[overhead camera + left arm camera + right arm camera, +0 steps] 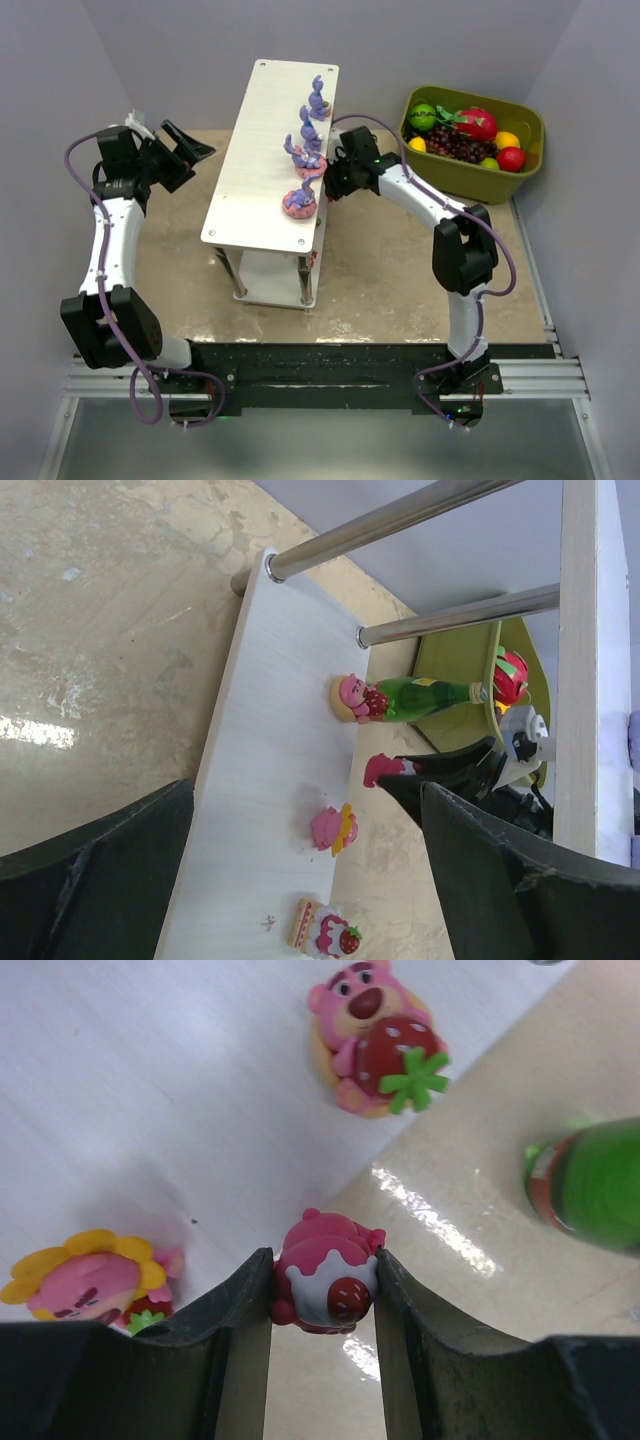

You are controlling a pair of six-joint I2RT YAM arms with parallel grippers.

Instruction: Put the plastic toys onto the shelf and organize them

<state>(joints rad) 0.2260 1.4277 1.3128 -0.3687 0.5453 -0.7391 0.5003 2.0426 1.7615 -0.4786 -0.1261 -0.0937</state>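
If the right pincer, clenched on the pink toy, swings wide, it could tip the yellow toy.

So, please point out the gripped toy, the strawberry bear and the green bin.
Gripped toy (312, 1278): right wrist view, its white belly.
Strawberry bear (365, 1000): right wrist view, its face.
Green bin (485, 183): top view, near wall.

Plain grey walls enclose a worn beige tabletop under even light.
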